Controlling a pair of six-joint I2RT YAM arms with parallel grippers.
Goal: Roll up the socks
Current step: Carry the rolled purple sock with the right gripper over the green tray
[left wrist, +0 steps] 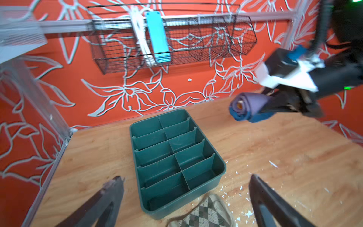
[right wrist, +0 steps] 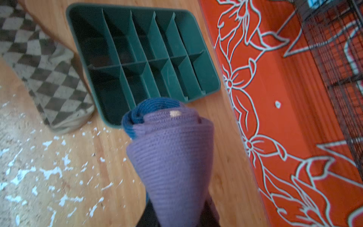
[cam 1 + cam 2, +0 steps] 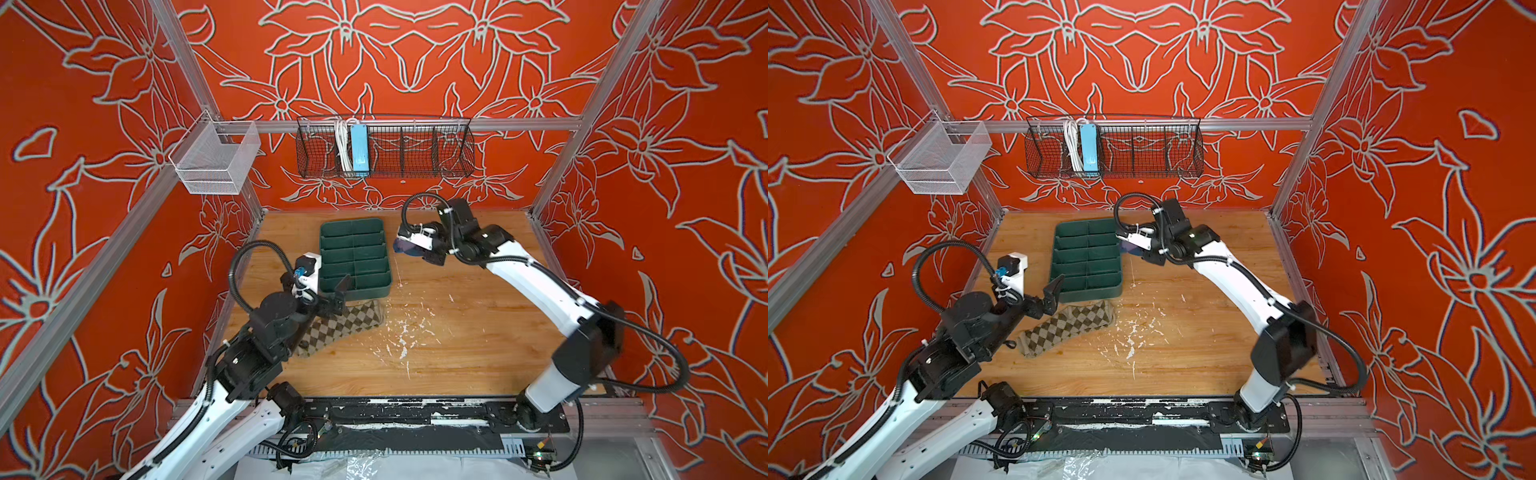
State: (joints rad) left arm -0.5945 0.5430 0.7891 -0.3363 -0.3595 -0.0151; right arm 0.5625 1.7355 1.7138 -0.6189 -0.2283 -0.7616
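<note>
- Argyle sock (image 3: pixel 1067 328) lies flat on the table (image 3: pixel 457 353), near-left. It is not yet rolled, and one end sits just beside the near wall of the green tray (image 3: pixel 370 293).
- Step in hand looks like stowing the purple sock (image 1: pixel 249 107), which is already a tight roll with the teal end showing outermost.
- To do it well: keep the squeeze firm so the roll doesn't spring open, and bring it left over a tray slot. Line the roll up with the slot's long side and lower it between the dividers before letting go.
- The slots look narrow, so a tilted roll would likely snag on a divider.
- All tray compartments look empty, and the far-right ones are closest to the roll.
- Left gripper (image 3: pixel 1055 294): jaws spread wide, holding nothing. It hovers high above the table, short of the argyle sock's far end, at the tray's near-left corner, arm reaching in from near-left with the wrist pointing far.
- Right gripper (image 1: pixel 265 107): clamped on the purple roll, raised off the table just right of the tray's far end. The arm is stretched from near-right with the elbow high, fingers pointing left.
</note>
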